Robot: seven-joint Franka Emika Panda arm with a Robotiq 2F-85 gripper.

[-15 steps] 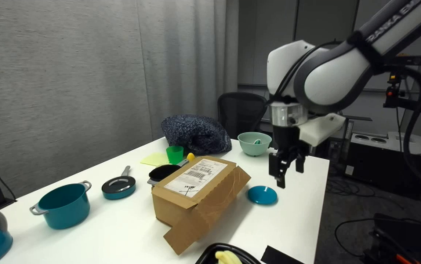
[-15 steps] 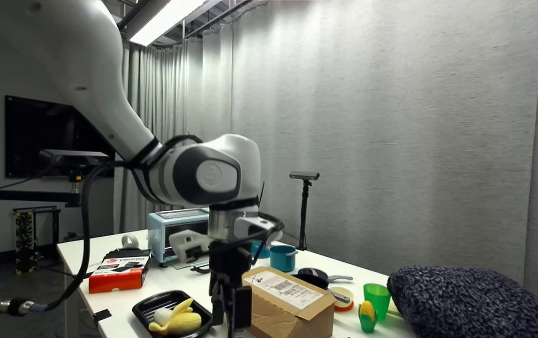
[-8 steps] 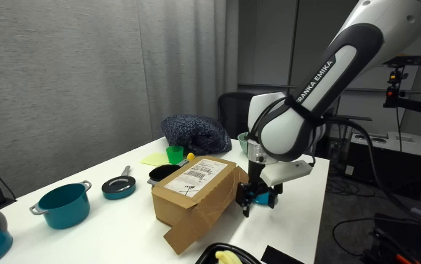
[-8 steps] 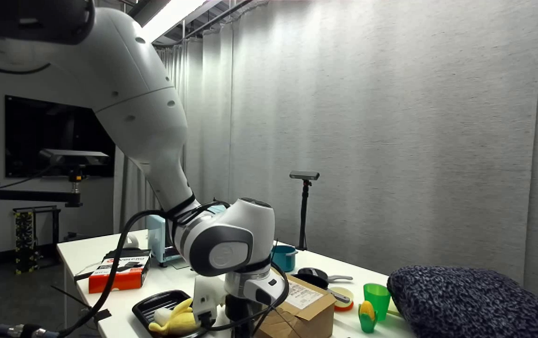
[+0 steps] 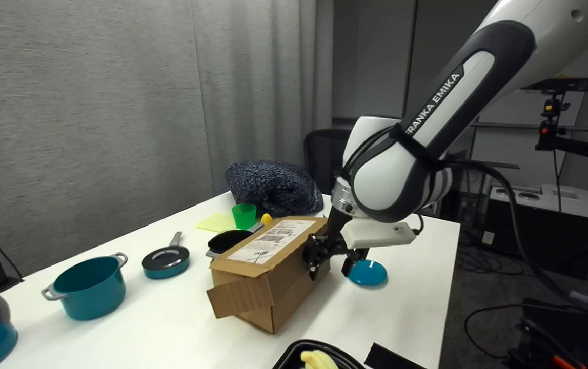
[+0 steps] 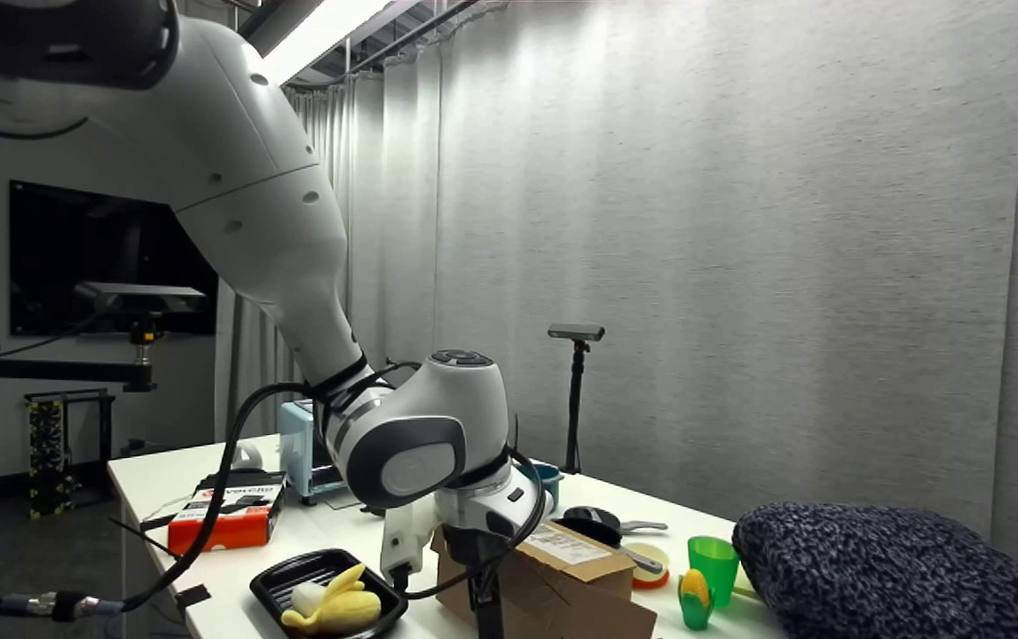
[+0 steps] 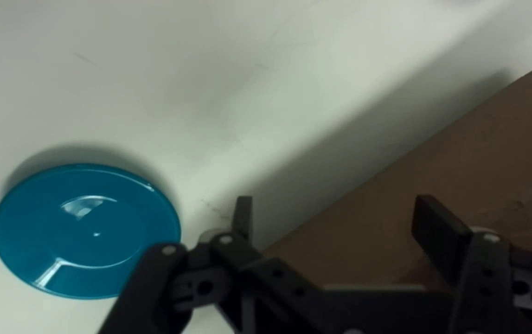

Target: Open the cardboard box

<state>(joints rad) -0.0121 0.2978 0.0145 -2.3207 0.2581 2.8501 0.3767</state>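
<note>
The brown cardboard box point(image 5: 294, 292) sits on the white table with a white label point(image 5: 271, 242) on its top. It also shows in an exterior view point(image 6: 553, 603) and in the wrist view point(image 7: 386, 222). Its long side panel stands upright, and a tab point(image 5: 237, 297) sticks out at the near end. My gripper point(image 5: 329, 271) is beside that panel, tilted, fingers apart. In the wrist view my gripper point(image 7: 334, 208) is open with nothing between the fingertips; the right finger is over the cardboard. Whether it touches the box is unclear.
A blue round lid point(image 5: 368, 273) lies right beside the gripper. A black tray point(image 6: 269, 590) with a yellow banana stands close by. A black pan point(image 5: 229, 240) is behind the box. A teal pot point(image 5: 91, 289), a green cup point(image 5: 244, 216) and a dark cushion point(image 5: 273, 187) are farther off.
My gripper came down, then moved toward the box and tilted. The box's panel that slanted outward to the table has swung up against its side, its tab now at the near end.
</note>
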